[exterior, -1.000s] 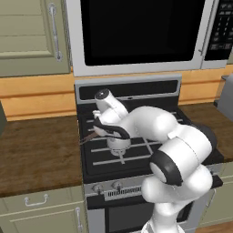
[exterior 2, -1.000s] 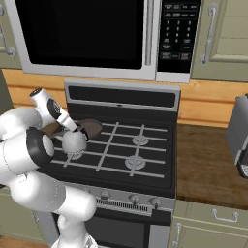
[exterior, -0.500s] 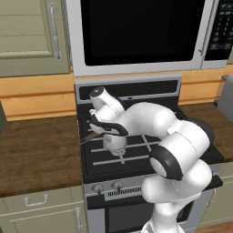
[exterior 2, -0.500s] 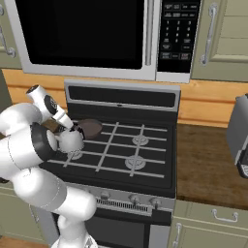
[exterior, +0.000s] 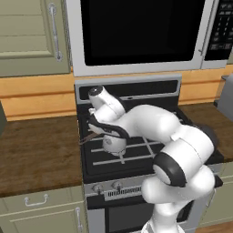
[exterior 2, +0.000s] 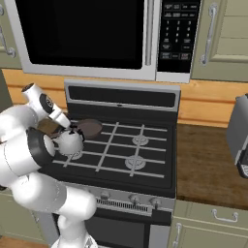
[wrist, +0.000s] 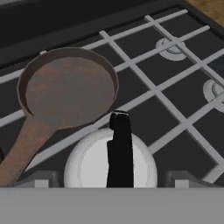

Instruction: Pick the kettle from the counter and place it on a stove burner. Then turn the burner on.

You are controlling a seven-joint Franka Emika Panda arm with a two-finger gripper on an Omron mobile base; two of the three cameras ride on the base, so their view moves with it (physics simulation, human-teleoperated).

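The kettle [wrist: 109,162], a whitish dome with a black handle across its top, is standing upright on the grate over the front-left stove burner [exterior 2: 72,155]; the dark wood-grain countertop [exterior: 38,152] is just left of the cooktop.

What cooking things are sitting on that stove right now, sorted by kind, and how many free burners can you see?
Kettles: 1, the kettle on the front left of the cooktop
Frying pans: 1, the brown frying pan behind it
Free burners: 2, the back stove burner and the front stove burner
Total cooking things: 2
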